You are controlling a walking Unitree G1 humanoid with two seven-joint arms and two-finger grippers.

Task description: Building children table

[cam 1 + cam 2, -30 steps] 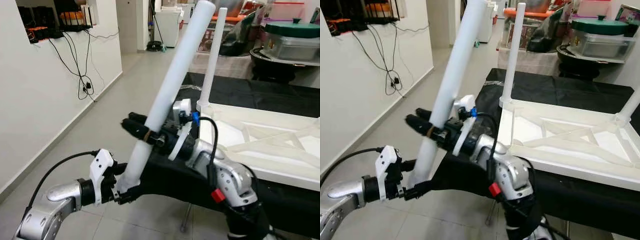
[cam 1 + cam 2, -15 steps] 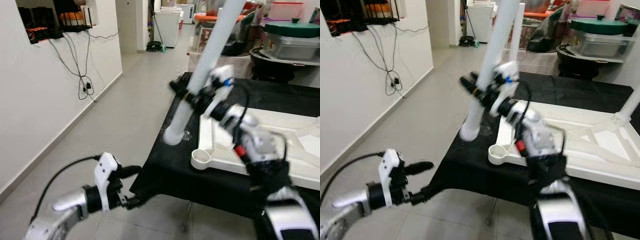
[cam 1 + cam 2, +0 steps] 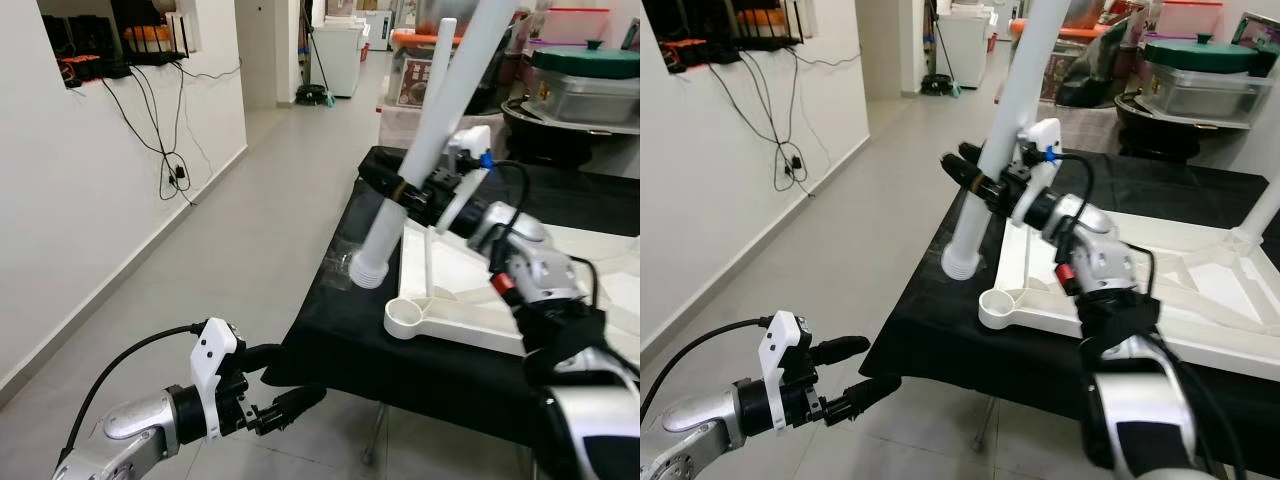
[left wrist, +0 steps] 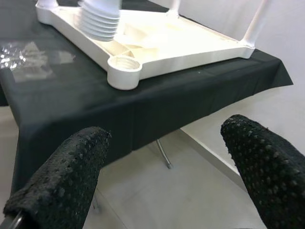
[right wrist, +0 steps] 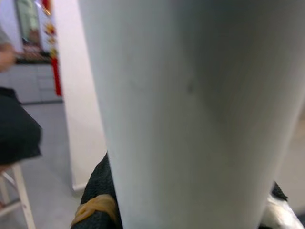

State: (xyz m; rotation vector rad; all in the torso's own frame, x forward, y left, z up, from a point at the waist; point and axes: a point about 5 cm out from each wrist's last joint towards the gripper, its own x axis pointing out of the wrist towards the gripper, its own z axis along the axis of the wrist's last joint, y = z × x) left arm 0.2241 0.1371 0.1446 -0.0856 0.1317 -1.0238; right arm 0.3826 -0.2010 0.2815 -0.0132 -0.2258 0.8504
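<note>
A long white table leg (image 3: 430, 130) is tilted in the air with my right gripper (image 3: 388, 186) shut around its lower part. Its ribbed threaded end (image 3: 367, 270) hangs just left of and above the empty corner socket (image 3: 409, 318) of the upturned white table top (image 3: 1160, 290). In the left wrist view the threaded end (image 4: 101, 21) hovers behind the socket (image 4: 125, 71). Another leg (image 3: 1264, 212) stands upright at the far right corner. My left gripper (image 3: 856, 370) is above table height, open and holding nothing. In the right wrist view the leg (image 5: 190, 119) sits close up.
The table top lies on a table draped in black cloth (image 3: 330, 350), with a clear plastic bag (image 3: 342, 262) near its left edge. A white wall with hanging cables (image 3: 165, 160) runs along the left. A green-lidded pot (image 3: 585, 75) stands behind.
My left gripper has let go of the leg and stayed at about the same height. My right gripper has carried the leg right, bringing its threaded end beside the corner socket.
</note>
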